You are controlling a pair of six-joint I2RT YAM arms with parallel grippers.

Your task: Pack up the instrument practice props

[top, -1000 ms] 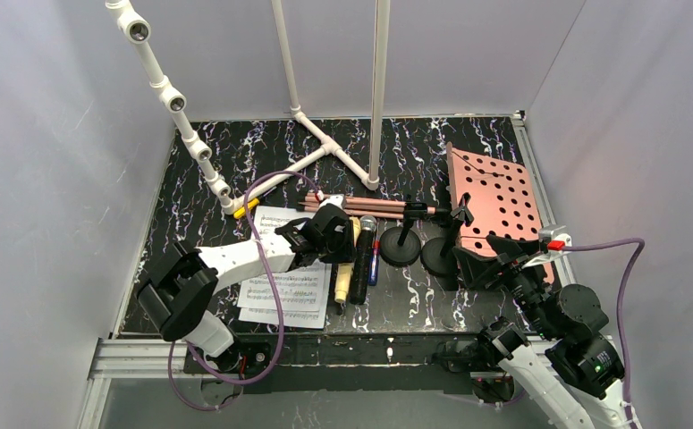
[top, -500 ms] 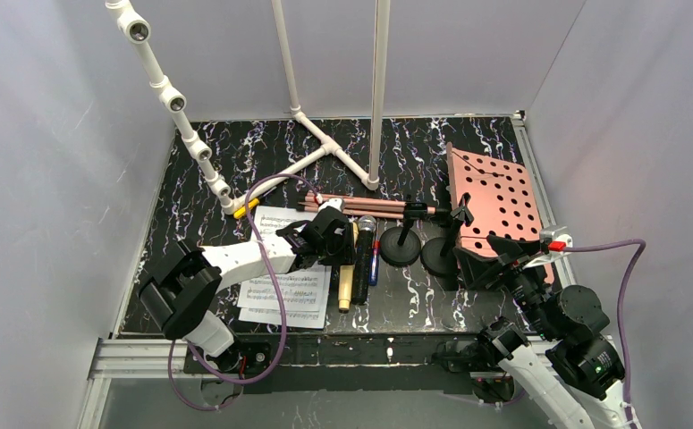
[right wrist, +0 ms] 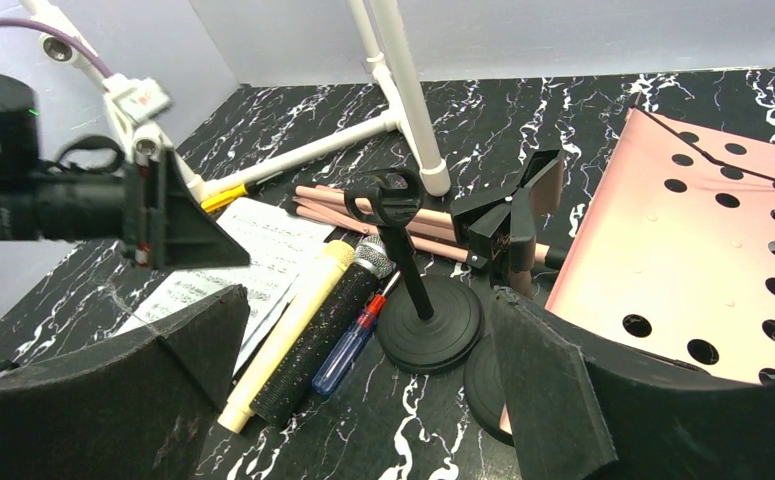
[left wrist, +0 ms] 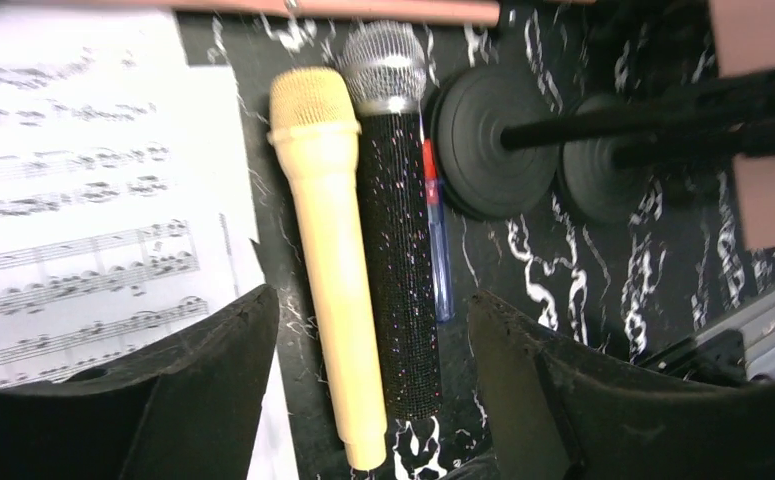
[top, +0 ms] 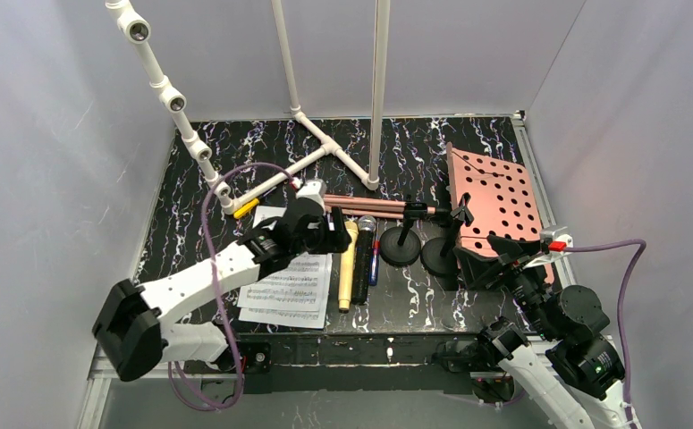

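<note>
The yellow microphone (left wrist: 328, 250) and the black grey-headed microphone (left wrist: 395, 240) lie side by side on the table, right of the white sheet-music pages (top: 284, 286). My left gripper (left wrist: 373, 305) hovers open above both microphones and holds nothing; from above it shows at their head end (top: 333, 231). Two black round-based mic poles (top: 401, 243) (top: 436, 255) stand to the right. The pink perforated board (top: 499, 201) lies at the far right, its copper legs (top: 369, 206) stretched leftward. My right gripper (right wrist: 368, 300) stays open and empty, raised over the board's near edge.
A blue screwdriver with a red collar (right wrist: 356, 345) lies against the black microphone. The white plastic pipe frame (top: 325, 143) stands at the back, with an upright post (top: 378, 89) and a slanted branch on the left (top: 177, 103). Grey walls close in three sides.
My left gripper has opened wider and lifted, off the yellow microphone, which now lies free on the table. The right arm has not moved.
</note>
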